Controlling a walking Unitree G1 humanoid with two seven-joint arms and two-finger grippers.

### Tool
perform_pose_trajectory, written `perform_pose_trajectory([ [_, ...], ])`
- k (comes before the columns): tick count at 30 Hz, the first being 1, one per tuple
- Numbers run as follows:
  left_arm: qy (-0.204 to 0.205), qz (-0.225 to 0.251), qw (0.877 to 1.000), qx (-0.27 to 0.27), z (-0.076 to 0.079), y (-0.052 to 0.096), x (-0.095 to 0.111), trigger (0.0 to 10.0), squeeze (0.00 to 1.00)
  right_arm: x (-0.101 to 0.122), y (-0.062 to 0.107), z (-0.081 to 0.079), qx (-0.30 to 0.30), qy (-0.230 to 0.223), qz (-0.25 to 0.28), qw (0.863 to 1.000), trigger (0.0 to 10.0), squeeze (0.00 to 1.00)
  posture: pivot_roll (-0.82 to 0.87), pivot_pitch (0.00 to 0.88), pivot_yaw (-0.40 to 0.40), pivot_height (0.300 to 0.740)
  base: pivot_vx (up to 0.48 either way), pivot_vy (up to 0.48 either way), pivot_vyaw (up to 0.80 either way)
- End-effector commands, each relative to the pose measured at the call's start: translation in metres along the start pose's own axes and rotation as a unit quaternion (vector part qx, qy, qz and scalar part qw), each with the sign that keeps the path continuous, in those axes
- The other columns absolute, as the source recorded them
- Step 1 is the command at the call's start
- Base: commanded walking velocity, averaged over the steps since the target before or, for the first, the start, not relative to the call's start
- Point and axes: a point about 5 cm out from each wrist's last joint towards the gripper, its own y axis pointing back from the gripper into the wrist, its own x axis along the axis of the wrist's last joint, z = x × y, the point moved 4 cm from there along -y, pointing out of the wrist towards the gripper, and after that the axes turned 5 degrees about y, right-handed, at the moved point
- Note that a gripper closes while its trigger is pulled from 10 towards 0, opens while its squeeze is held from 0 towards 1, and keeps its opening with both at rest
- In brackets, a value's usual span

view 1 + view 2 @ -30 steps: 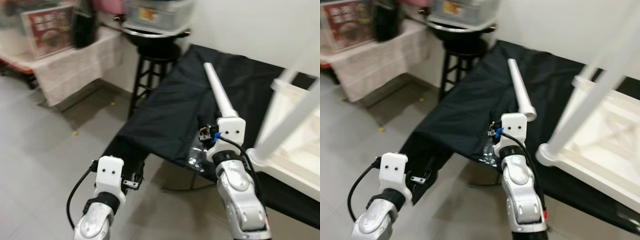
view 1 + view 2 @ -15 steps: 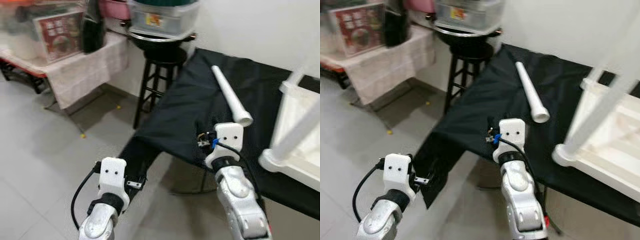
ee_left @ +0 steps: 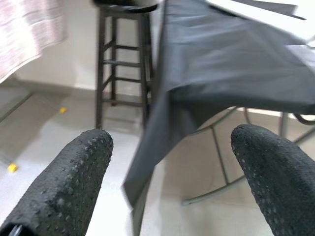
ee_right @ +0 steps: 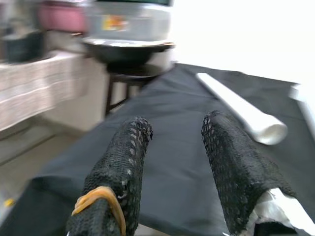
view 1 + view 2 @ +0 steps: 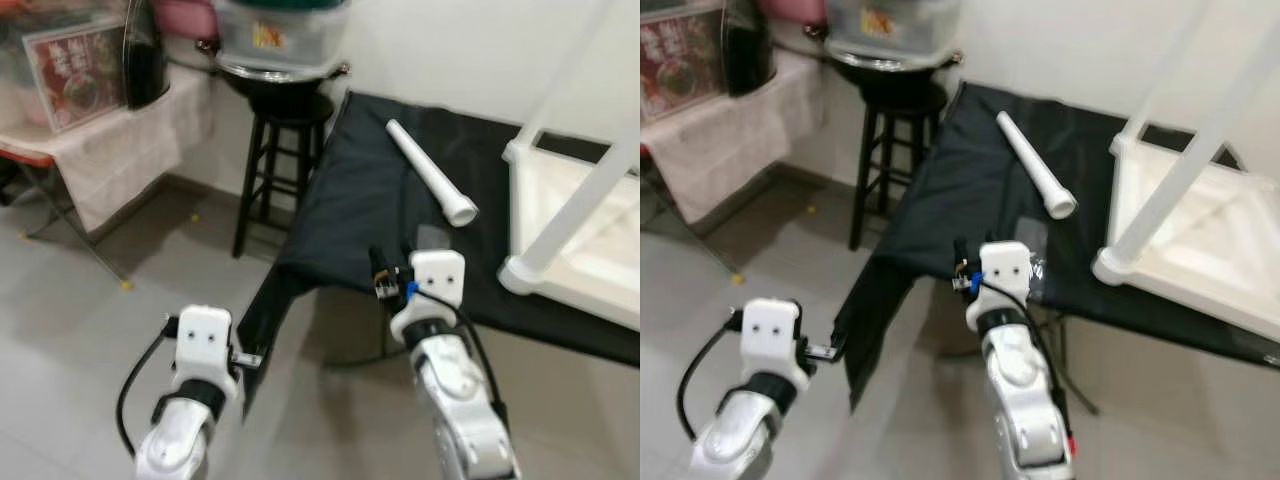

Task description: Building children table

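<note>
The left gripper hangs low over the floor with its two black fingers spread wide and nothing between them, short of the drooping corner of the black cloth that covers the bench. Beyond it a dark stool stands by the wall. The right gripper is also released, its fingers apart and empty, held just at the near edge of the bench and aimed across the cloth toward the white table leg. That leg lies loose on the cloth, slim end toward the wall and flared open end toward the robot, well apart from the upturned white table top to its right, which already carries upright legs. The leg looks like a hollow, rigid plastic tube: probably light, smooth and inclined to roll or slip. A grip across the middle of the shaft, fingers square to its length, should balance it best; near the flared end the taper may let it slide out. The cloth is soft and could bunch if the fingers drag on it.
</note>
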Motion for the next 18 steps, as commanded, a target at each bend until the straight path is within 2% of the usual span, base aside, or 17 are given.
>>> perform_pose_trajectory([
  [1,0.004,-0.001,1.000,-0.004,0.003,-0.002,0.001,10.0,0.00,-0.006,0.002,0.008,-0.013,0.006,-0.013,1.000,10.0,0.00,0.09,0.115,-0.088,0.740,0.000,0.000,-0.80],
  [2,0.002,0.004,1.000,-0.001,0.001,-0.003,0.004,10.0,0.00,-0.005,0.001,0.009,-0.015,0.007,-0.012,1.000,10.0,0.00,0.09,0.115,-0.090,0.740,0.000,0.000,-0.80],
  [3,-0.005,0.017,1.000,0.006,-0.003,-0.006,0.010,10.0,0.00,0.001,-0.002,0.011,-0.017,0.007,0.001,1.000,10.0,0.00,0.09,0.116,-0.089,0.740,0.000,0.000,0.00],
  [7,-0.011,0.027,1.000,0.009,-0.006,-0.009,0.015,10.0,0.00,0.004,-0.004,0.013,-0.019,0.007,0.008,1.000,10.0,0.00,0.09,0.115,-0.090,0.740,0.000,0.000,0.00],
  [13,-0.024,0.045,0.999,0.012,-0.010,-0.013,0.027,10.0,0.00,0.009,-0.010,0.019,-0.025,0.006,0.013,1.000,10.0,0.00,0.09,0.117,-0.090,0.740,0.336,0.000,0.00],
  [18,-0.026,0.046,0.999,0.009,-0.009,-0.014,0.028,10.0,0.00,0.009,-0.011,0.021,-0.028,0.006,0.014,0.999,10.0,0.00,0.09,0.118,-0.090,0.740,0.385,0.000,0.00],
])
